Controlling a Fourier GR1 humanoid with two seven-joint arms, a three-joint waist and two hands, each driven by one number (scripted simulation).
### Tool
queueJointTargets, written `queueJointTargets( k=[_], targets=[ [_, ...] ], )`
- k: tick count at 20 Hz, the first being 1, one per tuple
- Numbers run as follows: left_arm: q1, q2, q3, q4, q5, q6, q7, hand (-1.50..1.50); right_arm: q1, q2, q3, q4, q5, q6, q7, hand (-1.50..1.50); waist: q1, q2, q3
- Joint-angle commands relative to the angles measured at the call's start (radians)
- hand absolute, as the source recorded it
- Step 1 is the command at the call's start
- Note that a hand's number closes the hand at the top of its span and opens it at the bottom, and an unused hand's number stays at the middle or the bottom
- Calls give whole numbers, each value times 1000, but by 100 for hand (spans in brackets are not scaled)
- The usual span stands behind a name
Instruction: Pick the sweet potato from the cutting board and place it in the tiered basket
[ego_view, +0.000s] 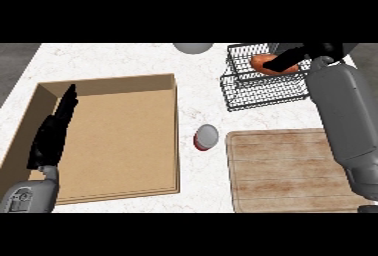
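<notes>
Right hand: the right hand is curled round the sweet potato, its black fingers across the orange skin — the pair sits over the upper tier of the tiered basket.
Sweet potato: off the cutting board and inside the basket's wire outline; whether it rests on the mesh or hangs just above it, I cannot tell.
Risk on release: if the fingers open while it is above the mesh, it could roll against the low wire rim, or over it onto the counter.
Risk on exit: fingers may catch the wires and tug the basket.
Left hand: the left hand rests with fingers straight at the cardboard box, holding nothing.
Nearby: a small red-and-grey object lies beside the board.
Hidden: part of the sweet potato is behind the fingers — the thumb's hold is unseen; a grey round object at the counter's far edge is cut off.
</notes>
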Motion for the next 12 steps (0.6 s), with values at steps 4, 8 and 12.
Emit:
queueJointTargets(
  k=[4, 8, 12],
  targets=[
    [-14, 3, 15, 8, 15, -19, 7, 0, -36, -1, -89, -69, -84, -62, -9, -150, -6, -1, 0],
    [33, 14, 25, -52, 16, -25, 29, 0, 16, -58, -118, -184, -88, -59, 82, -150, -10, -5, 0],
    [38, -23, -9, -36, -33, 19, 15, 0, 77, -144, -208, -256, -199, 83, 150, -150, -22, -7, 0]
  ],
)
